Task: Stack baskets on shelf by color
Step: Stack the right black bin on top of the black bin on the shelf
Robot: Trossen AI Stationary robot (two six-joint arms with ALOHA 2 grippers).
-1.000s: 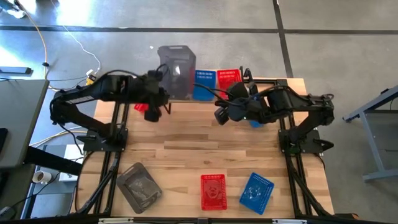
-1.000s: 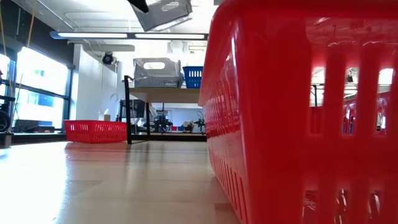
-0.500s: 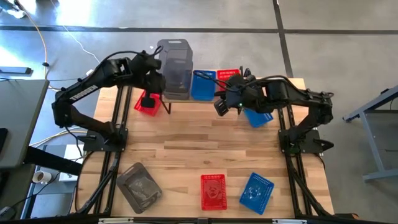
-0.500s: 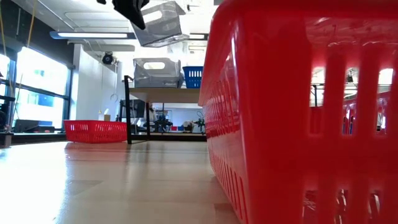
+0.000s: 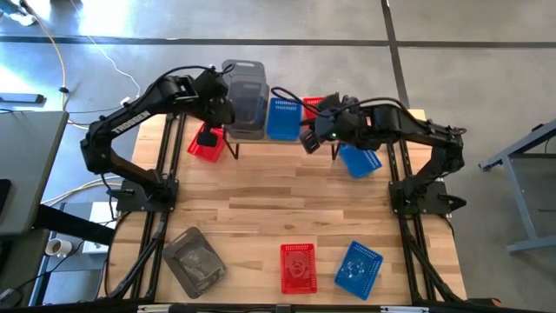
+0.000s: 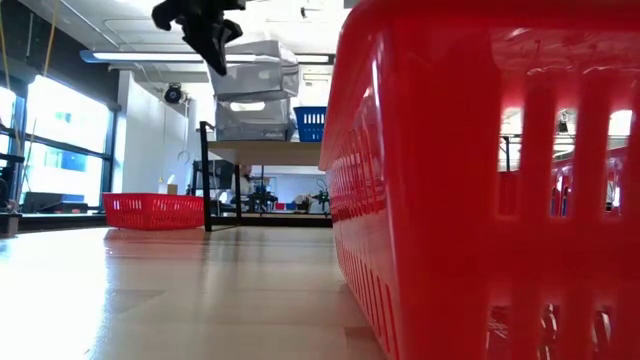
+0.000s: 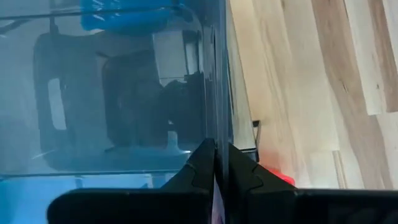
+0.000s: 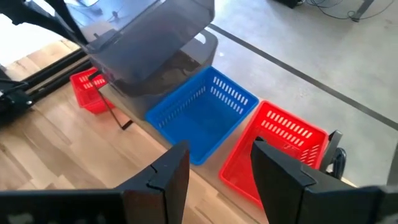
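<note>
My left gripper (image 5: 222, 103) (image 6: 212, 45) is at the shelf's left end, shut on a smoky grey basket (image 5: 244, 80) (image 6: 258, 70) (image 8: 146, 40). That basket hangs tilted just over a second grey basket (image 6: 250, 118) (image 8: 199, 53), which stands on the shelf (image 6: 265, 150). A blue basket (image 5: 283, 119) (image 8: 202, 115) and a red basket (image 5: 318, 107) (image 8: 273, 146) stand beside it on the plank. My right gripper (image 5: 309, 141) (image 8: 217, 180) hovers open and empty in front of the shelf, facing these two. My left gripper pinches the upper grey basket by its near end wall, with one finger (image 7: 200, 167) inside and the other outside. It comes from above and the table's left, slanting down. The basket is lifted and tilted; whether it touches the grey basket below, I cannot tell.
A red basket (image 5: 206, 143) (image 6: 153, 210) lies on the table by the shelf's left legs, and a blue basket (image 5: 359, 161) lies under my right arm. Along the near edge lie a grey (image 5: 195, 259), a red (image 5: 297, 265) (image 6: 490, 180) and a blue basket (image 5: 358, 268).
My left gripper has moved toward the far edge and come down, carrying the grey basket from high above the shelf to just over the grey basket standing there. My right gripper has drifted toward the far edge, uncovering the blue basket beneath its arm.
</note>
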